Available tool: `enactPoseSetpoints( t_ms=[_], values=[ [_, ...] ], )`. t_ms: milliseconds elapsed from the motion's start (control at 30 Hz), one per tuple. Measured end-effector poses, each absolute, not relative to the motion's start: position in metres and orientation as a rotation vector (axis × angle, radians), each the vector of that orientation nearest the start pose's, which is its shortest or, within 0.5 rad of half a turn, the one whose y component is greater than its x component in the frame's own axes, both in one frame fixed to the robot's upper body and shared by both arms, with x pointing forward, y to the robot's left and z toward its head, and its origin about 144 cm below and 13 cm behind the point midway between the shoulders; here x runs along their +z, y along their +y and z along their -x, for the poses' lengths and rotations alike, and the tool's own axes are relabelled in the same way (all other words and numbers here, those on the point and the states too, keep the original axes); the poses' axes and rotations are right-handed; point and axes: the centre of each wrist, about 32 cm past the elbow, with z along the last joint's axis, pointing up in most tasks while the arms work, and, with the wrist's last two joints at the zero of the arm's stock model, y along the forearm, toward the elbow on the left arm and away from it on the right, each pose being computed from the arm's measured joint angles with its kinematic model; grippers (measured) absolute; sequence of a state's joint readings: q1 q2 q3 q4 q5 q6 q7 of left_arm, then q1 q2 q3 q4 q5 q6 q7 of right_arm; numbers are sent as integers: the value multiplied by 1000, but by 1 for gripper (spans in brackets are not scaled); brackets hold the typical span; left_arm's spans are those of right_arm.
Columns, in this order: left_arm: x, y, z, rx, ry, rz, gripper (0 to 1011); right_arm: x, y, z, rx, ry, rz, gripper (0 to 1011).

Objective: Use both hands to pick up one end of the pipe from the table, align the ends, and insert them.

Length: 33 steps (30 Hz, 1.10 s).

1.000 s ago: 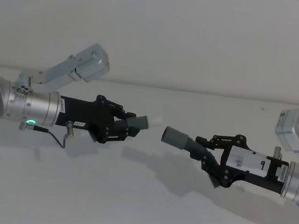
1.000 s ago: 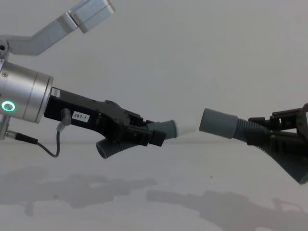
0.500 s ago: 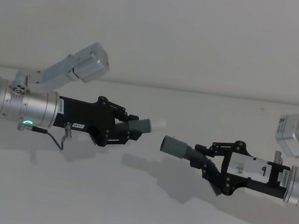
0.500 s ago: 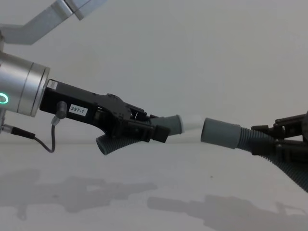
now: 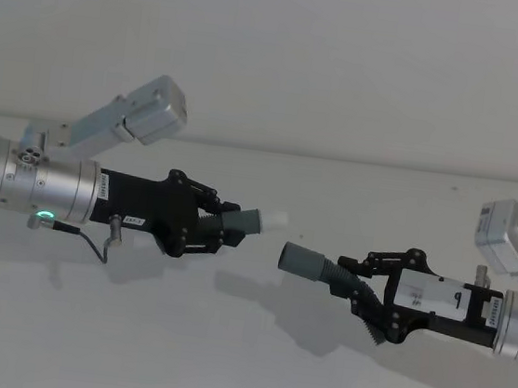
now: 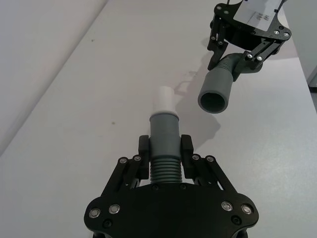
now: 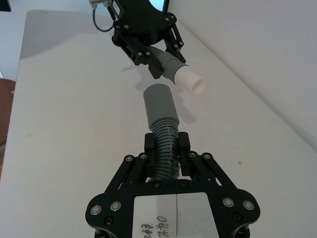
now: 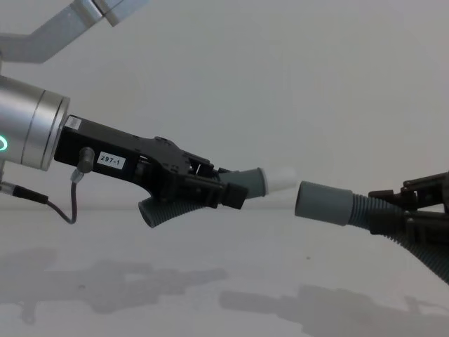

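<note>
You are at the aligning step: with your left gripper [image 8: 210, 191] clamped on the white-tipped hose piece [image 8: 270, 180] and your right gripper [image 5: 370, 286] clamped on the wider-sleeved piece [image 8: 324, 203], both held above the table [image 5: 221, 358], line up the near, offset cuffs before inserting.

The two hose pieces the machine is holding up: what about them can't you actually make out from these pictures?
- Right hose piece, chest view: its ribbed far end and the right gripper are cut off by the picture's edge.
- Left hose piece, left wrist view: its ribbed tail is hidden behind the left gripper.
- Wide grey sleeve: its inside is dark, so its depth cannot be judged.
- Label on the right gripper, right wrist view: partly cut off.
</note>
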<state>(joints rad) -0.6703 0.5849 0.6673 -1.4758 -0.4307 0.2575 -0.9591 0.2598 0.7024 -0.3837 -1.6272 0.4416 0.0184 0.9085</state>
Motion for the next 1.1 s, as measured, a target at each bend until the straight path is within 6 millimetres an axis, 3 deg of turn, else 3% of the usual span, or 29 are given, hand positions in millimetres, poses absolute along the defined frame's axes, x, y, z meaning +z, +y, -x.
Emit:
enactPoseSetpoints(
  t_ms=[1100],
  values=[
    [1298,242,-573,192,-121,-400,364,1233,-317,-504,-386,-159,270,262]
  ],
)
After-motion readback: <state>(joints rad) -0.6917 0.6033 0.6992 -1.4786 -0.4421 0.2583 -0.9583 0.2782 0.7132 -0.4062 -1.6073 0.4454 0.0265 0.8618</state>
